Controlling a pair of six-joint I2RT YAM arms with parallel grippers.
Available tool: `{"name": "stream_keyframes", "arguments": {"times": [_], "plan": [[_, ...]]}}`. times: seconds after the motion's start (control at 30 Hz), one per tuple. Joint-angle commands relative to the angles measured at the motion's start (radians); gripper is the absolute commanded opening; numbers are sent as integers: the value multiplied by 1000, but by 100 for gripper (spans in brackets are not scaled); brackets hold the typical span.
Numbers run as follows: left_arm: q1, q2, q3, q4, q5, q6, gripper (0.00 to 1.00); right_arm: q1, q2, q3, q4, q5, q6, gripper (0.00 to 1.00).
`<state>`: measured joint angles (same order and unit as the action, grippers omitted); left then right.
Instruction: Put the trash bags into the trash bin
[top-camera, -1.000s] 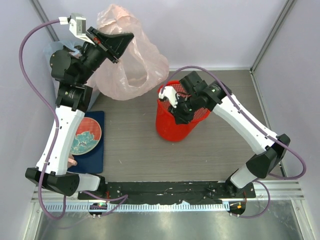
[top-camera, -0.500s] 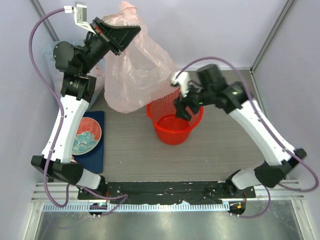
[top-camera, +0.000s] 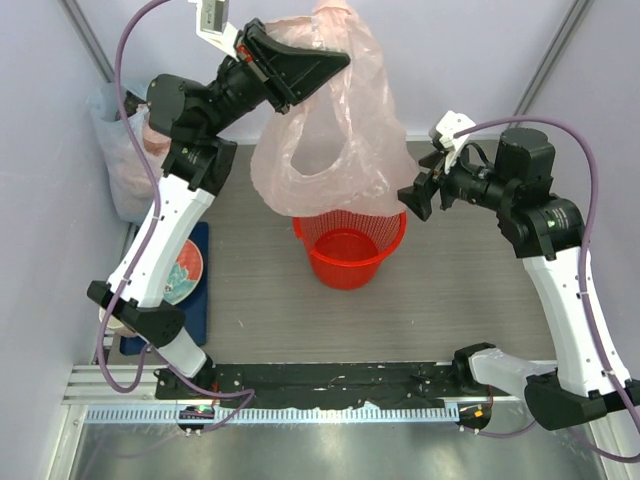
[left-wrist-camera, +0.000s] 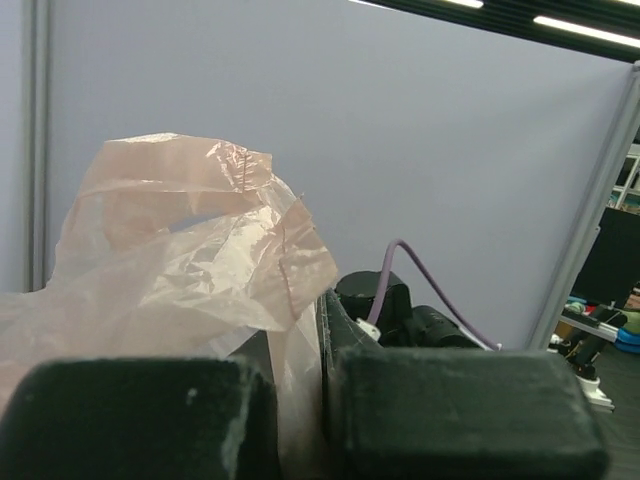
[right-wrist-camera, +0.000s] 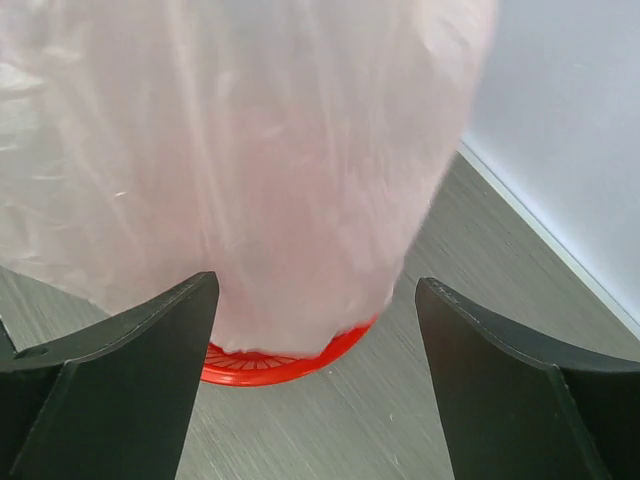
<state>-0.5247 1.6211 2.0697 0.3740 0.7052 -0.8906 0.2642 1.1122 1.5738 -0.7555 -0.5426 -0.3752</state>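
Grey walls stand around a grey wooden table (top-camera: 250, 300). My left pincer (top-camera: 335, 65) is up high, pinched tight on the top of the pink trash bag (top-camera: 330, 140). The bag hangs down from it, puffy and crinkly, right over the red trash bin (top-camera: 345, 272). From above, the bottom of the bag looks to be at the bin's rim. It may dip a little inside, but I cannot tell for sure. My right pincer (top-camera: 415, 195) is beside the bag, near the bin's right side. Its two fingers are wide apart with nothing in them. Off to the left are a patterned plate (top-camera: 185, 275) and a big clear bag (top-camera: 120, 160).

I think the job is about half done. The bag is up in the air and lined up with the bin. What is left is to lower it, push it all in, and let go. It is bigger than the bin, so it may puff back out.
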Motion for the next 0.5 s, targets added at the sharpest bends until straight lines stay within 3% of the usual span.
{"name": "stream_keyframes", "arguments": {"times": [0.0,0.13,0.2,0.33,0.47], "plan": [[-41,34,84,77,8,-22,0,-6,-14,0,71,-131,-25,87],[-66,49,79,109,-24,-21,0,-6,-48,11,33,-134,-33,80],[-67,51,54,138,-41,-25,0,-5,-67,29,-13,-120,-21,67],[-67,60,3,190,-79,-63,0,-5,-106,66,-76,-91,15,1],[-67,86,-3,232,-105,-105,0,-5,-138,86,-80,-40,56,1]]}}
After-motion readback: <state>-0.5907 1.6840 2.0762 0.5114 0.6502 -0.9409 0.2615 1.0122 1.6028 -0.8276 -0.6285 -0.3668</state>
